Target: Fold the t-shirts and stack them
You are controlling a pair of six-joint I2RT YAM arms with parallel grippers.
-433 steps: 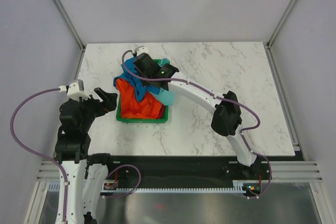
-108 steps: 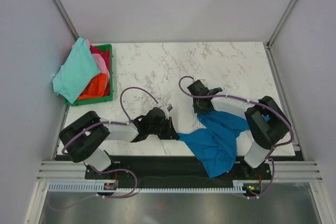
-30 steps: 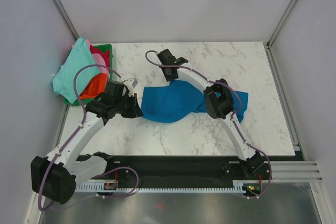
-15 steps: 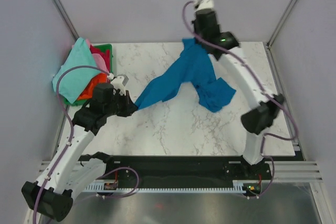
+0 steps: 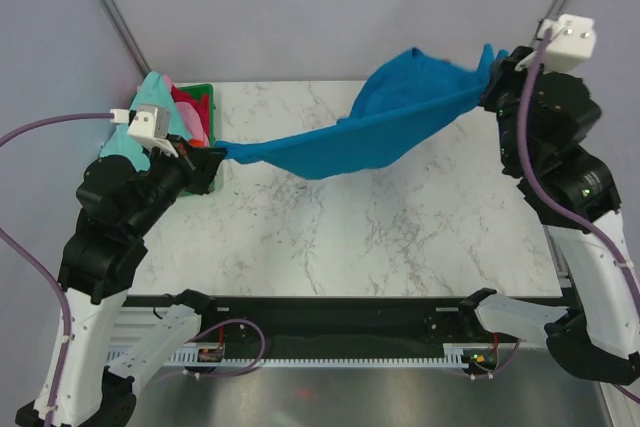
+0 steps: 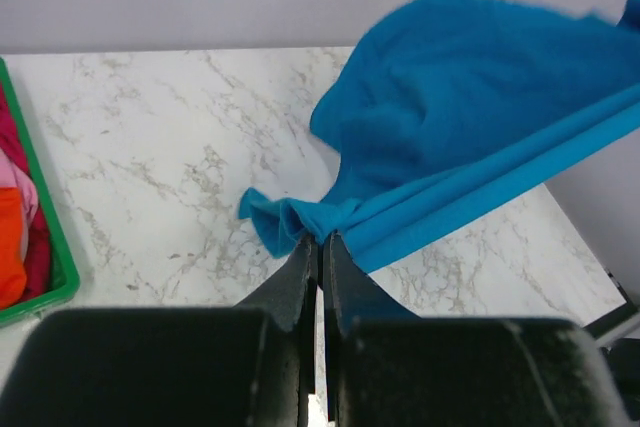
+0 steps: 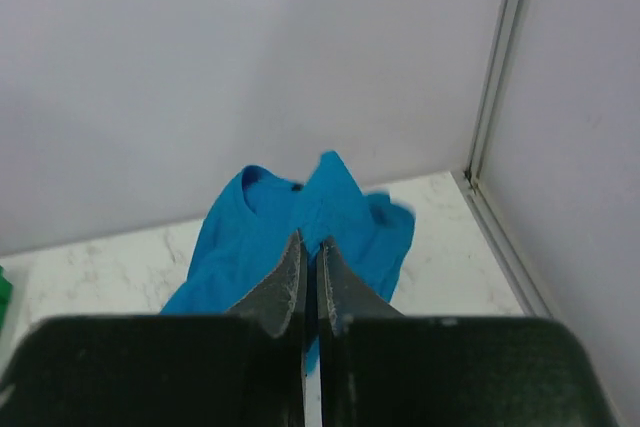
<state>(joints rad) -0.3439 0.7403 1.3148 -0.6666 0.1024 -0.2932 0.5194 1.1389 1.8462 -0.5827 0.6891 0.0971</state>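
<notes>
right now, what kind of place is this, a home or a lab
Probably a robot lab cell, not a home: plain grey walls on metal posts enclose a marble-look table, and a blue t-shirt is stretched between the left gripper and right gripper, near a green basket of shirts.

No text, label, brand, number or sign can be read anywhere.

left hand (fingers closed) pinches the blue t-shirt.
</notes>
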